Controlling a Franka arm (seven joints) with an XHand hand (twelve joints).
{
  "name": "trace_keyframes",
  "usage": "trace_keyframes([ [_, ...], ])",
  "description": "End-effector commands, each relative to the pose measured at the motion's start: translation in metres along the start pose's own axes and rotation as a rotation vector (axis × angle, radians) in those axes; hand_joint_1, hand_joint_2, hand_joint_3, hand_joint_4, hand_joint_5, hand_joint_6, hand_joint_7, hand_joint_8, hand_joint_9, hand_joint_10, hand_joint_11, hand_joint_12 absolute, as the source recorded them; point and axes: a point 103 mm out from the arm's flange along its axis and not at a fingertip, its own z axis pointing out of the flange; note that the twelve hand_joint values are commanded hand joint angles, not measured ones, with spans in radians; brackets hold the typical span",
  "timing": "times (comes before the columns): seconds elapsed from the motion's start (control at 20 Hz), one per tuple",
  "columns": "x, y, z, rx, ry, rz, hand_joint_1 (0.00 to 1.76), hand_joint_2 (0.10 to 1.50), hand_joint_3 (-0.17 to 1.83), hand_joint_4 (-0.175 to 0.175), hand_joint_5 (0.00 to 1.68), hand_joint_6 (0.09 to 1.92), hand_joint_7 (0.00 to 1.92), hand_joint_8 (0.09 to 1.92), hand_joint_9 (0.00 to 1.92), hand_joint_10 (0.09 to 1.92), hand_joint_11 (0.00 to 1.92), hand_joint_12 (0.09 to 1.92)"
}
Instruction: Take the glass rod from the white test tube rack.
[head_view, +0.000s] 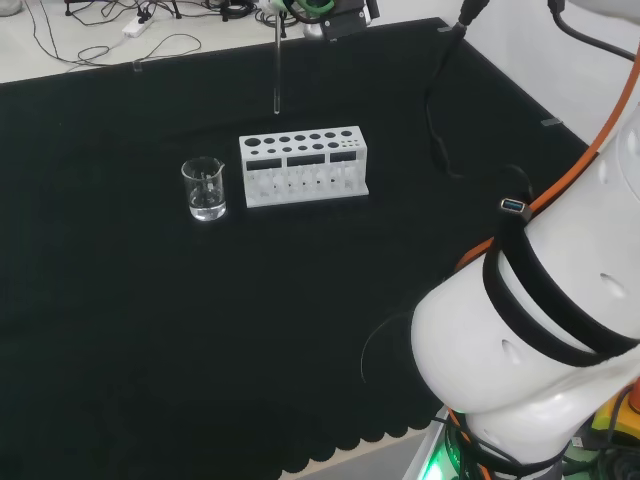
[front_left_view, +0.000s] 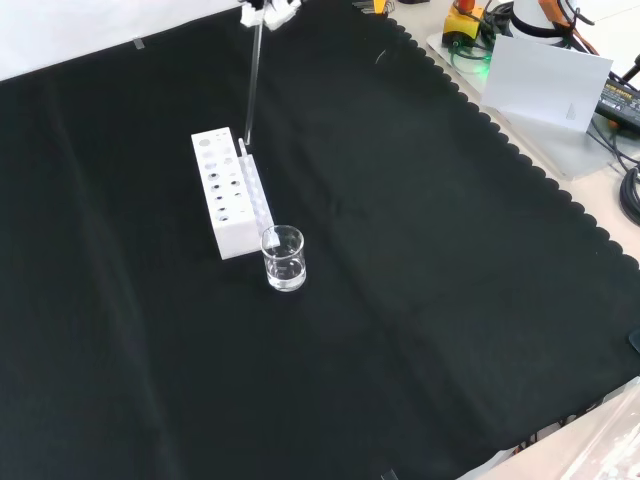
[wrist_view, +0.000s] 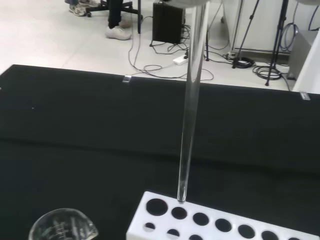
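Rod (wrist_view: 190, 115) hanging upright, tip just above the rack's (head_view: 303, 166) end holes, so I've got it lifted clear. Hand (front_left_view: 268, 12) at its top; can't tell the fingers' grip. Beaker (head_view: 203, 188) beside the rack.

Glass rod (wrist_view: 189, 125) clear, glossy; rack (head_view: 303, 166) matt white plastic; beaker (head_view: 204, 189) clear; cloth (front_left_view: 420, 250) matt black.

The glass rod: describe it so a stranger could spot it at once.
On the black cloth stands a white rack with a small beaker at one end. The glass rod hangs upright above the rack's end nearest the beaker, its lower tip just over the holes. It is the one thin, clear, long stick there.
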Motion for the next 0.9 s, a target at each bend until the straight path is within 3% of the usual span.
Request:
trace_keyframes([
  [0.05, 0.009, -0.011, -0.005, 0.004, 0.016, -0.025, 1.33, 1.05, -0.17, -0.175, 1.44, 0.09, 1.35, 0.67, 1.64, 0.61, 1.6, 0.5],
  [0.9, 0.015, -0.017, -0.013, 0.001, 0.008, -0.016, 1.33, 1.05, -0.17, -0.175, 1.44, 0.09, 1.34, 0.67, 1.65, 0.6, 1.6, 0.5],
])
